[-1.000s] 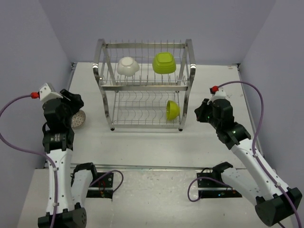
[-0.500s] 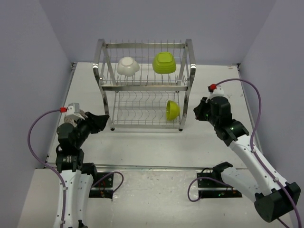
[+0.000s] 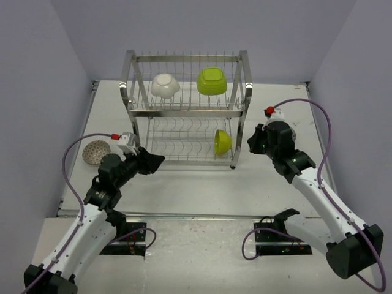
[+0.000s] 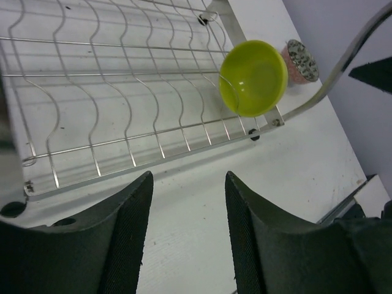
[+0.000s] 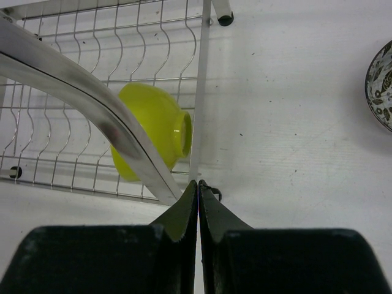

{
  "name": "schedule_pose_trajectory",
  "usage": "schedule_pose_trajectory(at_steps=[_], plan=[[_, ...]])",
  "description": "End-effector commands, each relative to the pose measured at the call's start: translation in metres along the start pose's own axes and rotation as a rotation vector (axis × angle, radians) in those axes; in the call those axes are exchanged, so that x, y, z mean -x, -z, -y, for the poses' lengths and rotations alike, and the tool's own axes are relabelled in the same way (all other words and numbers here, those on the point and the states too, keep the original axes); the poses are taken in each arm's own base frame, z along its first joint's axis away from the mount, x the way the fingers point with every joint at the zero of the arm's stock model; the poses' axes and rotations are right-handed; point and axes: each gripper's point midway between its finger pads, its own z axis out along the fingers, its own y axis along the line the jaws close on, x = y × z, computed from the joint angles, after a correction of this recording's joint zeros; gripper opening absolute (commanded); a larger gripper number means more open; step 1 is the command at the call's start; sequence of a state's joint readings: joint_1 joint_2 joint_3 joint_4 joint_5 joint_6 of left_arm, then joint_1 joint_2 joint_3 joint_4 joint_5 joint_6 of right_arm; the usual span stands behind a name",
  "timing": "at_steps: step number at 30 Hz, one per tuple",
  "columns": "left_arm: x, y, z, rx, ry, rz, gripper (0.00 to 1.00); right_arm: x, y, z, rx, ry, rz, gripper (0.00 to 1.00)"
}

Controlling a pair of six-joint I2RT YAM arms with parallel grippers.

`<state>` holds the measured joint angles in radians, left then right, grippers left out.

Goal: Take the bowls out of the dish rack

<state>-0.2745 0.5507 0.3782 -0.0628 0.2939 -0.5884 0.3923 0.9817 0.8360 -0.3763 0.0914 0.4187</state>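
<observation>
The right wrist view's right edge cuts off most of a speckled bowl (image 5: 381, 86) on the surface (image 5: 288, 122). A blurred post (image 5: 92, 98) of the dish rack (image 5: 201, 92) hides part of the round green bowl (image 5: 160, 122). In the top view the right arm (image 3: 288, 156) covers nearly all of that speckled bowl.

— How is the white-shelled, black-jointed left arm (image 3: 86, 217) sitting?
— It is stretching forward and to the right from its base, with the wrist riding low. Its black two-finger left pincer (image 4: 188, 180) is pointing mainly to the right, the jaws standing apart with nothing between them.
— And the matching white-and-black right arm (image 3: 318, 190)?
— It is leaning up and to the left with the elbow bent. Its black right pincer (image 5: 198, 191) is aiming leftward, and its fingers (image 5: 177, 220) are pressing flat against each other, gripping nothing.
</observation>
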Motion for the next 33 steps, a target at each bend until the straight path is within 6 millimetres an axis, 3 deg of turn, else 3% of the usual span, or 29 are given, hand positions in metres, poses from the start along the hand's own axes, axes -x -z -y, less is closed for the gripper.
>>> schedule_pose_trajectory(at_steps=[1, 3, 8, 9, 12, 15, 22, 23, 24, 33], plan=[[0.024, -0.011, 0.019, -0.023, -0.075, 0.14, 0.53, 0.032, 0.007, -0.01, 0.021, -0.002, 0.091, 0.02], [0.013, -0.018, 0.02, -0.015, -0.071, 0.111, 0.53, 0.033, 0.007, -0.009, 0.016, -0.001, 0.095, 0.02], [-0.008, -0.031, 0.045, -0.042, -0.108, 0.126, 0.53, 0.033, 0.006, -0.009, 0.023, -0.004, 0.092, 0.02], [-0.021, -0.037, 0.047, -0.04, -0.124, 0.094, 0.54, 0.033, 0.006, -0.009, 0.022, -0.007, 0.089, 0.02], [-0.035, -0.048, 0.059, -0.092, -0.156, 0.091, 0.54, 0.032, 0.004, -0.011, 0.035, -0.009, 0.08, 0.02], [-0.036, -0.055, 0.068, -0.147, -0.16, 0.118, 0.54, 0.03, 0.002, -0.011, 0.033, -0.006, 0.071, 0.02], [-0.047, -0.074, 0.124, -0.437, -0.195, 0.067, 0.57, 0.027, 0.002, -0.009, 0.03, -0.003, 0.064, 0.03], [-0.054, -0.079, 0.125, -0.446, -0.196, 0.044, 0.57, 0.027, 0.002, -0.009, 0.032, -0.005, 0.065, 0.03], [-0.049, -0.078, 0.137, -0.508, -0.196, 0.06, 0.57, 0.025, 0.001, -0.009, 0.03, -0.005, 0.06, 0.03], [-0.064, -0.101, 0.156, -0.624, -0.256, 0.023, 0.56, 0.026, 0.001, -0.011, 0.038, -0.008, 0.06, 0.03]])
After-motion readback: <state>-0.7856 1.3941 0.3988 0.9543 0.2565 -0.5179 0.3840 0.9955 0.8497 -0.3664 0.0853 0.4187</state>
